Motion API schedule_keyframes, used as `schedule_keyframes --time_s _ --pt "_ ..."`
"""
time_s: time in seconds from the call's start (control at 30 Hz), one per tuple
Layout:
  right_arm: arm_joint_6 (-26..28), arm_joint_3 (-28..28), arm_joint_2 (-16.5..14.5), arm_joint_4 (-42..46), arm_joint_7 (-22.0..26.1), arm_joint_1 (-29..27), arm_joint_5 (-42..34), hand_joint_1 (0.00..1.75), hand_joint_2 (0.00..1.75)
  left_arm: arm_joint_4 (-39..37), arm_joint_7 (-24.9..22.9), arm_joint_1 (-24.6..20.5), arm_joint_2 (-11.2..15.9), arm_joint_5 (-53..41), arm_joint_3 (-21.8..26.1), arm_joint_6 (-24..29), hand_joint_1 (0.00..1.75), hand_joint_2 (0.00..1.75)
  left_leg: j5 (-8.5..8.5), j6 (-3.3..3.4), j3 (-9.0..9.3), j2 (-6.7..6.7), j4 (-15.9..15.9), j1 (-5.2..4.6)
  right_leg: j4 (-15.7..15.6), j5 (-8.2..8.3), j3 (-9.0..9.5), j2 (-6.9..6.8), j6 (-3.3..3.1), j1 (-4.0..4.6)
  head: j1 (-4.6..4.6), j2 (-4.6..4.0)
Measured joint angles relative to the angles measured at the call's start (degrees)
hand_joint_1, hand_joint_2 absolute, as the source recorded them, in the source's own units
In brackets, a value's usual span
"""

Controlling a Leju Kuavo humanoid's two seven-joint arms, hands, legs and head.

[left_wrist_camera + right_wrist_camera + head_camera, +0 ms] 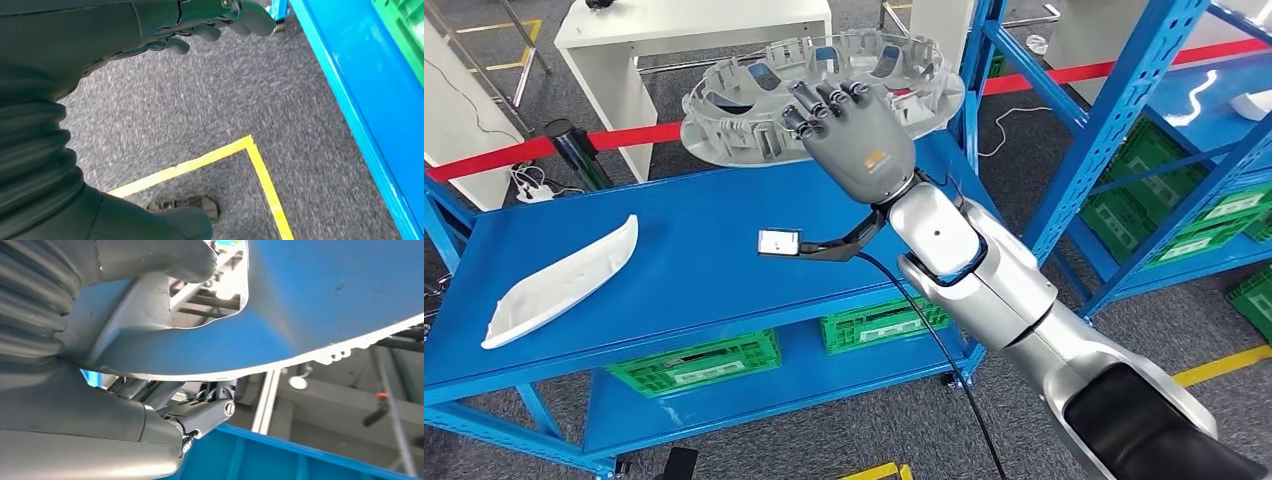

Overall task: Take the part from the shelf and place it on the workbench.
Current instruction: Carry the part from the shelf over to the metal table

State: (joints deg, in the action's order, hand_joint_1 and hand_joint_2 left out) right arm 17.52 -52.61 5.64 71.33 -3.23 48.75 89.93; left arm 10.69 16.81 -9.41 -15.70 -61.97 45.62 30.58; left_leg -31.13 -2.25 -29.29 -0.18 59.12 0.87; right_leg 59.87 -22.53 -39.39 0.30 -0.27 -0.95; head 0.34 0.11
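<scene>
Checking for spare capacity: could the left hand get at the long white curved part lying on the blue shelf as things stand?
Probably not at once: the left hand hangs low beside the carpet, holding nothing, while the white curved part lies unobstructed on the blue shelf.

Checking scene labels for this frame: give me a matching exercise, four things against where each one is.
Things:
1. large grey ring part
2. white curved part
3. green crates
4. left hand

Places:
A. lying on the blue workbench, near its left end
B. hanging over grey carpet by a yellow floor line
C. on the lower blue shelf under the workbench
D. held by the right hand above the bench's far edge

Pairs: 1-D, 2-A, 3-C, 4-B
</scene>
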Motion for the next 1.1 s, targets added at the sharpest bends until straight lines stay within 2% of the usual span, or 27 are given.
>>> schedule_keyframes --time_s 0.07,0.1,0.13,0.17,0.23,0.27,0.3,0.33,0.37,0.4,0.43,0.47,0.5,0.53,0.6,0.77,0.83,0.9,0.93,0.97,1.0,1.03,1.07,1.1 --pt "0.0 0.8 0.1 0.7 -0.7 -1.3 0.0 1.75 1.75 0.0 0.5 0.1 0.1 -0.1 0.0 0.7 0.0 1.75 0.71 0.62 -0.58 -0.1 -0.1 -0.15 -0.4 0.86 -0.13 -0.01 0.85 -0.04 0.0 -0.01" --pt "-0.1 1.1 0.1 1.0 -0.9 -2.0 0.0 1.75 1.75 0.0 0.7 0.1 0.2 -0.1 0.0 1.1 0.0 1.75 1.17 1.12 -0.88 -0.01 -0.3 -0.1 -0.4 0.7 -0.32 -0.02 1.2 -0.1 0.01 -0.01" --pt "-0.1 1.4 0.2 1.3 -1.1 -2.6 0.0 1.75 1.75 0.1 0.8 0.2 0.3 -0.1 0.0 1.5 0.0 1.75 1.74 1.69 -1.28 0.09 -0.4 0.0 0.3 -0.34 -0.7 -0.05 1.51 -0.15 0.07 -0.01" --pt "0.0 1.8 0.3 1.5 -0.9 -3.1 0.0 1.75 1.75 0.1 1.0 0.3 0.5 -0.1 0.0 1.8 0.0 1.75 2.37 2.15 -1.81 0.2 -0.6 0.11 2.2 -2.42 -1.42 -0.06 1.75 -0.2 0.16 -0.02" --pt "0.4 2.7 0.4 1.7 0.1 -4.2 0.0 1.75 1.75 0.2 1.3 0.5 0.7 0.4 0.1 2.2 0.0 1.75 3.46 2.66 -3.14 0.32 -0.6 0.03 9.2 -7.89 -3.44 -0.09 2.13 -0.21 0.32 -0.01" --pt "0.6 3.2 0.4 1.7 0.6 -4.7 0.0 1.75 1.75 0.2 1.5 0.7 0.9 0.8 0.1 2.3 0.0 1.75 3.98 2.71 -3.94 0.35 -0.4 -0.03 12.9 -9.73 -4.27 -0.09 2.25 -0.2 0.34 -0.02" --pt "0.7 3.6 0.4 1.7 1.0 -5.1 0.0 1.75 1.75 0.2 1.7 0.8 1.0 1.1 0.3 2.4 0.0 1.75 4.47 2.74 -4.74 0.36 -0.3 -0.09 15.2 -10.31 -4.43 -0.09 2.29 -0.19 0.35 -0.02" --pt "0.8 3.9 0.3 1.7 1.3 -5.5 0.0 1.75 1.75 0.3 1.9 0.9 1.2 1.4 0.4 2.6 0.0 1.75 4.92 2.69 -5.53 0.37 -0.1 -0.13 15.6 -9.75 -3.61 -0.09 2.22 -0.16 0.37 -0.02" --pt "0.9 4.2 0.1 1.7 1.4 -5.7 0.0 1.75 1.75 0.3 2.0 1.1 1.3 1.6 0.6 2.7 0.0 1.75 5.33 2.59 -6.28 0.37 0.1 -0.15 13.7 -8.51 -1.69 -0.1 2.05 -0.12 0.38 -0.02" --pt "1.0 4.5 -0.1 1.7 1.5 -5.8 0.0 1.75 1.75 0.3 2.0 1.1 1.4 1.7 0.8 2.9 0.0 1.75 5.71 2.44 -6.93 0.37 0.3 -0.16 10.2 -7.39 1.12 -0.11 1.77 -0.04 0.4 -0.02" --pt "1.1 4.7 -0.4 1.7 1.5 -5.8 0.0 1.75 1.75 0.3 2.0 1.2 1.5 1.7 0.9 3.1 0.0 1.75 6.07 2.2 -7.52 0.38 0.6 -0.23 6.0 -7.06 4.06 -0.13 1.42 0.15 0.41 -0.02" --pt "1.1 5.0 -0.7 1.7 1.4 -5.9 0.0 1.75 1.75 0.4 2.0 1.2 1.6 1.7 1.0 3.2 0.0 1.75 6.44 1.89 -7.91 0.39 0.7 -0.26 2.8 -7.04 6.23 -0.15 1.06 0.35 0.4 -0.02" --pt "1.1 5.2 -0.9 1.7 1.3 -5.9 0.0 1.75 1.75 0.4 2.1 1.2 1.6 1.7 1.1 3.2 0.0 1.75 6.82 1.55 -8.14 0.4 0.7 -0.28 0.6 -7.34 7.48 -0.13 0.74 0.56 0.45 -0.02" --pt "1.1 5.3 -1.1 1.7 1.2 -6.0 0.0 1.75 1.75 0.4 2.1 1.2 1.7 1.7 1.2 3.2 0.0 1.75 7.19 1.2 -8.27 0.4 0.6 -0.27 -0.2 -7.56 7.77 -0.11 0.48 0.76 0.5 -0.02" --pt "1.0 5.4 -1.2 1.7 1.0 -6.0 0.0 1.75 1.75 0.4 2.2 1.2 1.8 1.7 1.3 3.2 0.0 1.75 7.64 0.82 -8.25 0.39 0.5 -0.16 -0.2 -7.28 7.55 -0.06 0.2 0.9 0.61 -0.01" --pt "1.0 5.4 -1.2 1.7 1.0 -6.1 0.0 1.75 1.75 0.4 2.2 1.3 1.8 1.7 1.3 3.2 0.0 1.75 7.78 0.72 -8.26 0.39 0.4 -0.14 -0.2 -7.19 7.49 -0.06 0.09 0.93 0.6 0.0" --pt "0.9 5.4 -1.3 1.7 0.9 -6.2 0.0 1.75 1.75 0.4 2.3 1.3 1.9 1.7 1.3 3.1 0.0 1.75 7.92 0.49 -8.34 0.34 0.3 -0.13 -0.4 -6.82 7.38 -0.12 -0.2 0.8 0.61 -0.01" --pt "0.4 5.6 -1.5 1.7 0.7 -6.6 0.0 1.75 1.75 0.4 2.3 1.3 2.1 1.7 1.3 2.9 0.0 1.75 5.95 0.03 -9.1 0.22 1.7 -0.1 -0.8 -5.76 6.77 -0.31 -0.99 0.46 0.53 -0.02" --pt "0.2 5.7 -1.7 1.7 0.7 -6.8 0.0 1.75 1.75 0.4 2.4 1.3 2.3 1.7 1.4 2.7 0.0 1.75 3.45 -0.3 -10.03 0.17 4.4 -0.05 -1.1 -4.98 6.12 -0.4 -1.37 0.28 0.45 -0.02" --pt "-0.2 5.9 -1.9 1.7 0.7 -7.2 0.0 1.75 1.75 0.4 2.3 1.3 2.5 1.7 1.4 2.5 0.0 1.75 1.32 -0.64 -10.47 0.15 8.2 0.04 -1.0 -3.87 4.74 -0.44 -1.49 0.24 0.34 -0.01" --pt "-0.4 6.1 -2.0 1.7 0.7 -7.6 0.0 1.75 1.75 0.5 2.3 1.3 2.7 1.7 1.4 2.4 0.0 1.75 0.71 -0.94 -8.94 0.15 9.1 0.17 -0.8 -2.72 3.19 -0.43 -1.27 0.14 0.28 -0.01" --pt "-0.7 6.3 -2.1 1.7 0.7 -7.9 0.0 1.75 1.75 0.5 2.2 1.2 2.8 1.7 1.4 2.2 0.0 1.75 -0.11 -1.22 -6.52 0.11 8.5 0.29 -0.6 -1.55 1.62 -0.42 -0.9 0.11 0.24 -0.01" --pt "-0.9 6.5 -2.3 1.7 0.8 -8.1 0.0 1.75 1.75 0.5 2.2 1.2 2.9 1.7 1.4 2.1 0.0 1.75 0.28 -1.14 -3.36 -0.04 5.7 0.27 -0.4 -0.49 0.33 -0.42 -0.42 0.09 0.25 -0.01" --pt "-1.0 6.7 -2.4 1.7 1.0 -8.1 0.0 1.75 1.75 0.5 2.3 1.2 2.9 1.9 1.4 2.1 0.0 1.75 0.4 -0.85 -0.85 -0.19 1.8 0.23 -0.2 0.16 -0.16 -0.4 0.03 0.11 0.28 -0.01"
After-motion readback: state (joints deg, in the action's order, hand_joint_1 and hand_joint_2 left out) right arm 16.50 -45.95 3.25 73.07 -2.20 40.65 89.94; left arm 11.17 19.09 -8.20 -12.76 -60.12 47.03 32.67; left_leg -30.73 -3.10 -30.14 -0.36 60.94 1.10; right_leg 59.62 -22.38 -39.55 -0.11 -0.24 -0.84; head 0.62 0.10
